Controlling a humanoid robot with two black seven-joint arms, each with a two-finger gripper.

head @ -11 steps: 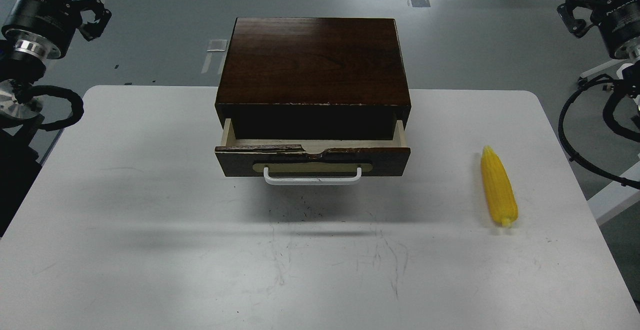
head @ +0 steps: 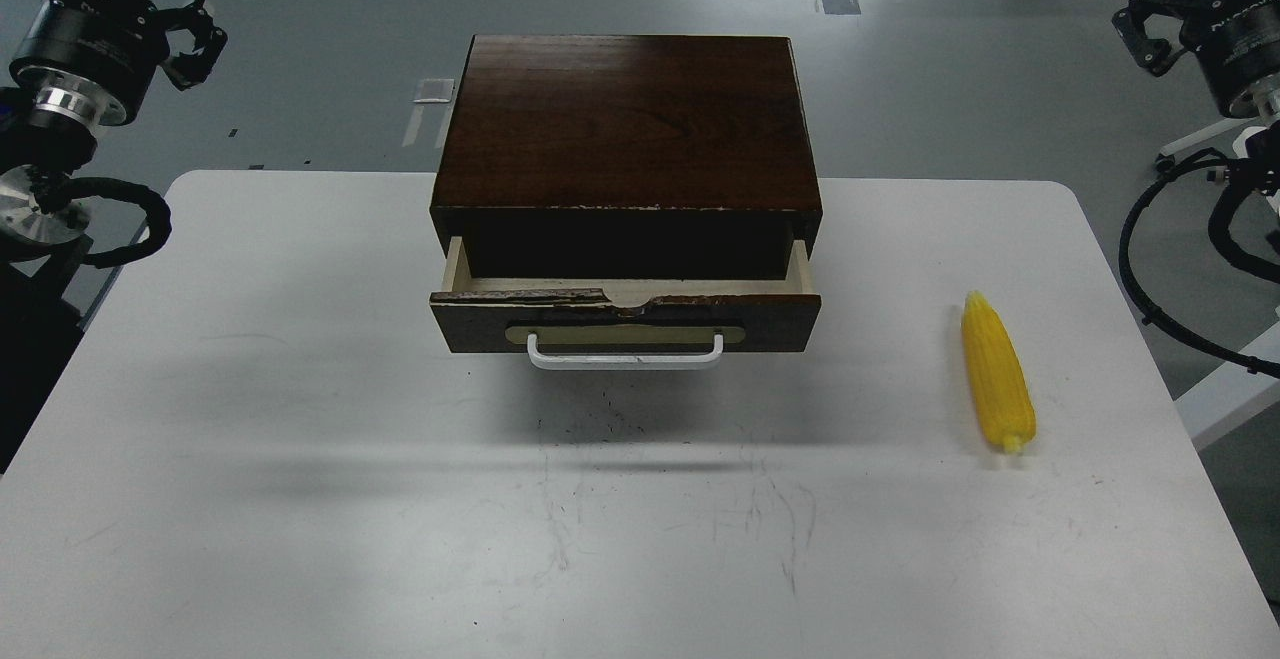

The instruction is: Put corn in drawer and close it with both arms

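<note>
The slim bright-yellow corn cob with ribbed kernels point(head: 997, 374) lies on the right part of the white table with rounded corners point(head: 300, 499). Its tapered tip points away from the robot and its blunt end points toward the near edge. It is well apart from both grippers and nothing touches it. The right gripper point(head: 1150, 19) is up in the top right corner, far behind the corn and over the grey floor, not over the table. The left gripper point(head: 195, 24) is in the top left corner, on the opposite side, even farther from the corn.

The dark brown wooden drawer with pale inner sides point(head: 625, 314) is pulled partly out of the dark brown wooden cabinet point(head: 625, 119) in the middle of the table. Its top edge is chipped, and its white bar handle point(head: 625, 351) sits on a beige oval plate. The inside of the drawer is in shadow, so its content cannot be seen.

Both black arms are lifted at the sides of the view, with silver wrist rings and looping black cables below them. The left gripper shows its clawed fingers spread apart, holding nothing. The right gripper is small and dark at the edge; whether its fingers are apart cannot be told.
</note>
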